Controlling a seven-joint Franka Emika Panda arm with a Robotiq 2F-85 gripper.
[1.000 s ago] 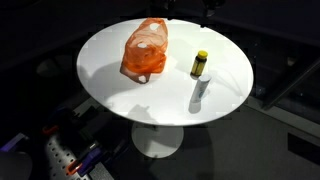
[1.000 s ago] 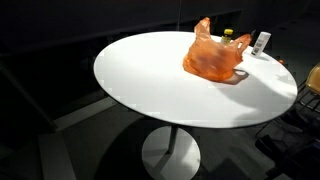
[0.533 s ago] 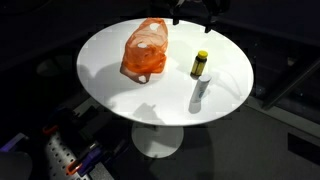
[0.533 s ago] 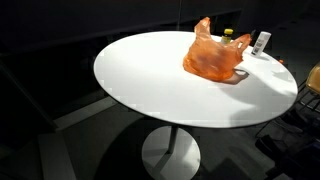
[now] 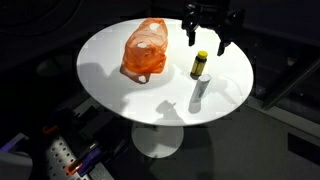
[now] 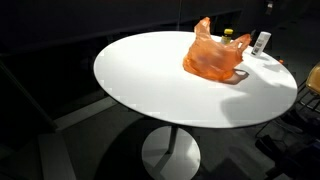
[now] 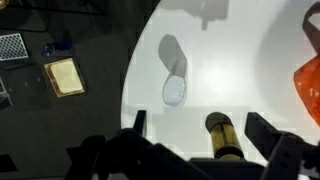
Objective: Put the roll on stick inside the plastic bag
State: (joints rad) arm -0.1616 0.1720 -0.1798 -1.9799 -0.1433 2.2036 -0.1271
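The roll-on stick (image 5: 200, 65) is a small dark bottle with a yellow label and a yellow cap, on the white round table (image 5: 110, 85) to the right of the orange plastic bag (image 5: 143, 52). My gripper (image 5: 206, 38) is open and empty, hovering above and just behind the stick. In the wrist view the stick (image 7: 224, 140) lies between my spread fingers (image 7: 200, 126), and the bag (image 7: 309, 88) is at the right edge. In an exterior view the bag (image 6: 213, 56) hides most of the stick (image 6: 228, 34).
A white oval-ended container (image 5: 200, 92) lies on the table in front of the stick; it also shows in the wrist view (image 7: 174, 72) and in an exterior view (image 6: 261, 42). The table's edge (image 7: 130, 90) is close, with the dark floor and clutter (image 7: 63, 76) beyond it.
My gripper has come down into the exterior view from the top edge and moved right, toward the stick. The bag, the stick and the white container have not moved.
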